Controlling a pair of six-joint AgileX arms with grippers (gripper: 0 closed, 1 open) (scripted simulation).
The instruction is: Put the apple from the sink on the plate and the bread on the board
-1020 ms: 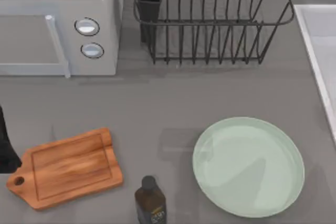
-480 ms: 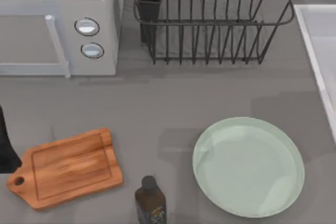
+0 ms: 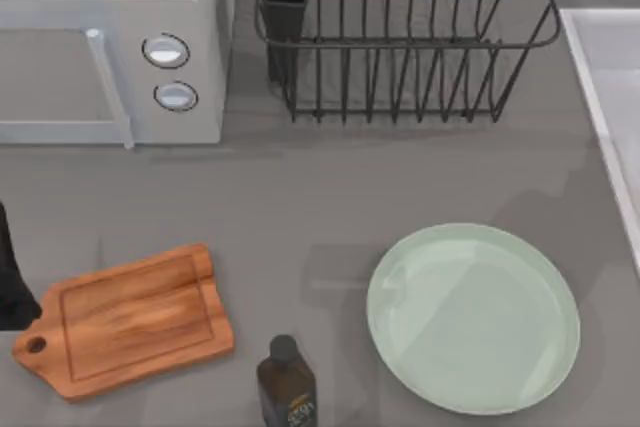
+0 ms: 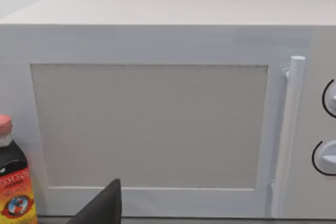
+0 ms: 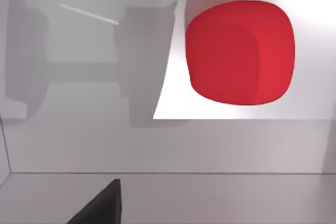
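The left arm [image 3: 12, 282] sat parked at the table's left edge beside the empty board [image 3: 125, 320]; I could not tell its gripper's state, nor the right's. The plate [image 3: 472, 318] lay bare. The apple [image 5: 240, 52] rested in the sink [image 3: 610, 77]; a good grasp would descend centred, fingers spread around it. Grey table [image 3: 330, 197], with microwave [image 3: 110, 42], rack [image 3: 400, 37] and bottle [image 3: 286, 382].

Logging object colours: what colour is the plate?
Pale mint green, glossy: the plate, best in the top view.
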